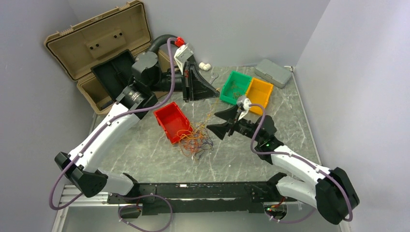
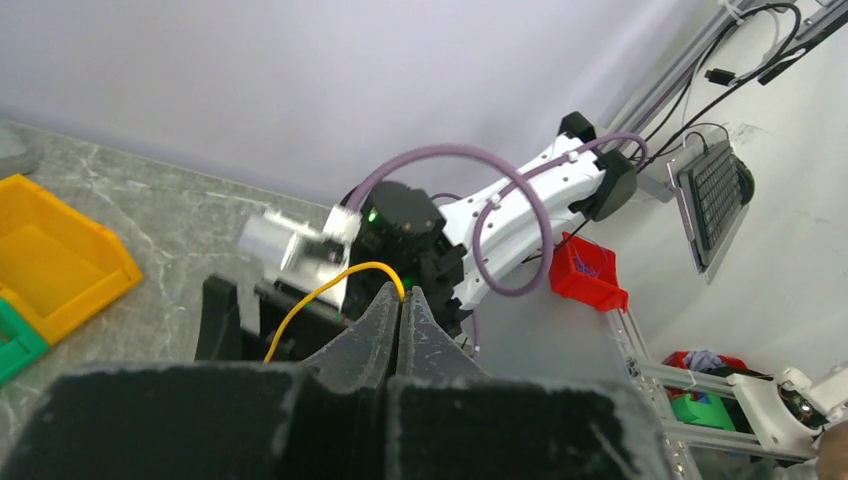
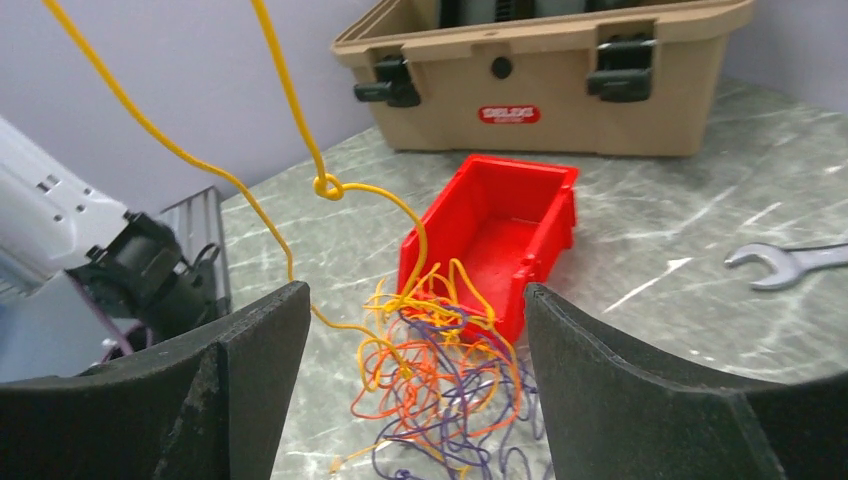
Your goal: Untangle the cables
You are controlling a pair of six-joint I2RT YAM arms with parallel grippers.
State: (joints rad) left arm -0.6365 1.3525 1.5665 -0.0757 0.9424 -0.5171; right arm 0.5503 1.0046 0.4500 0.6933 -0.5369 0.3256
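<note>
The cables (image 3: 445, 375) form a loose tangle of orange, yellow and purple strands on the marble table, just in front of the red bin (image 3: 500, 230). In the top view this tangle (image 1: 196, 141) lies mid-table. One yellow cable (image 3: 190, 155) rises out of it, with a small knot (image 3: 327, 187) partway up. My left gripper (image 2: 402, 292) is shut on the yellow cable partway along, held high near the green bin. My right gripper (image 3: 415, 300) is open, its fingers either side of the tangle and above it, holding nothing. From above, the right gripper (image 1: 215, 122) sits just right of the tangle.
A green bin (image 1: 235, 87) and an orange-yellow bin (image 1: 259, 93) stand at the back right, a grey box (image 1: 273, 72) behind them. An open tan toolbox (image 1: 104, 53) fills the back left. A wrench (image 3: 790, 262) lies on the table beyond the red bin (image 1: 172, 122).
</note>
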